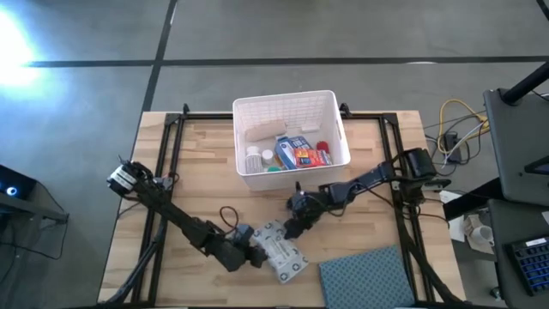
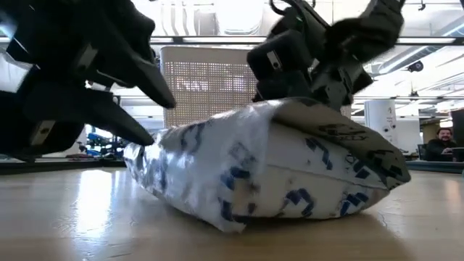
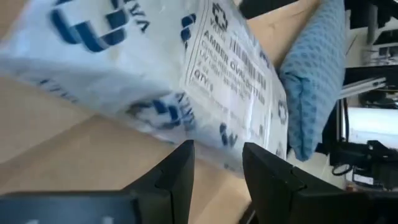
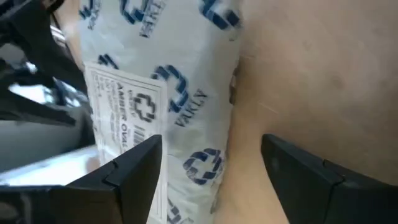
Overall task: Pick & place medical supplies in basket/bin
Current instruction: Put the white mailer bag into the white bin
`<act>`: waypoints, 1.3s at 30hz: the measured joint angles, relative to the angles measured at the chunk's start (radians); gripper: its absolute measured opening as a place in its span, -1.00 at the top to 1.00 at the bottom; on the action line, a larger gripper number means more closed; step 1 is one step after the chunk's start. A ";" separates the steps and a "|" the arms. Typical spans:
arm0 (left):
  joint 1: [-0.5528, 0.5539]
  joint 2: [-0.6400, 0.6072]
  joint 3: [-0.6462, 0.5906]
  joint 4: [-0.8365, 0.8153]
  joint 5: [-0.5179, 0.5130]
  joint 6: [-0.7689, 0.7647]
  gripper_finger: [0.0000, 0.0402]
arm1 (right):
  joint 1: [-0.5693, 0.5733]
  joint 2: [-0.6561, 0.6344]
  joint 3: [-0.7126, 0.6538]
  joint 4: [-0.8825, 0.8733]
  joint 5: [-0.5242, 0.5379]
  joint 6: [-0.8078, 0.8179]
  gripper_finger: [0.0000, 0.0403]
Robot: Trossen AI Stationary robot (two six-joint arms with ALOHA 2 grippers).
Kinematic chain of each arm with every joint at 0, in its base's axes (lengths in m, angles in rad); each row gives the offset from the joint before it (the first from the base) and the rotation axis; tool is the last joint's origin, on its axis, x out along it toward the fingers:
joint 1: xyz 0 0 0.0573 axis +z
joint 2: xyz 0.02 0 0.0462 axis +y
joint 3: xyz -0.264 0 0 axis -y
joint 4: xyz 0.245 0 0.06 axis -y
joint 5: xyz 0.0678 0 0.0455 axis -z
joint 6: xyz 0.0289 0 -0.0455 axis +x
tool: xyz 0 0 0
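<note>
Here the left pincer (image 1: 256,255) is beside the edge of a white packet (image 1: 283,251) with blue print (label side up), lying on the counter (image 1: 206,172). The right pincer (image 1: 296,225) is hanging just above its far end, fingers wide. Beyond both, the basket (image 1: 290,107) is holding supplies.

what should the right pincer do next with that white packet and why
Probably lower the right pincer a little and close on the far end of the white packet. Its fingers stand open over that end, apart from it, while the left pincer is at the near end, fingers beside the edge. The packet lies on the table, outside the white basket.
</note>
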 joint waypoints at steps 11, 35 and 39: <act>0.046 0.063 0.009 0.024 0.087 0.004 0.41 | 0.003 0.023 -0.076 0.149 -0.003 0.051 -0.32; 0.123 0.133 -0.012 0.058 0.214 0.081 0.41 | 0.009 -0.003 0.061 0.007 -0.040 -0.054 -0.03; 0.123 0.134 -0.013 0.060 0.214 0.081 0.41 | 0.010 -0.003 0.062 -0.017 -0.038 -0.067 0.26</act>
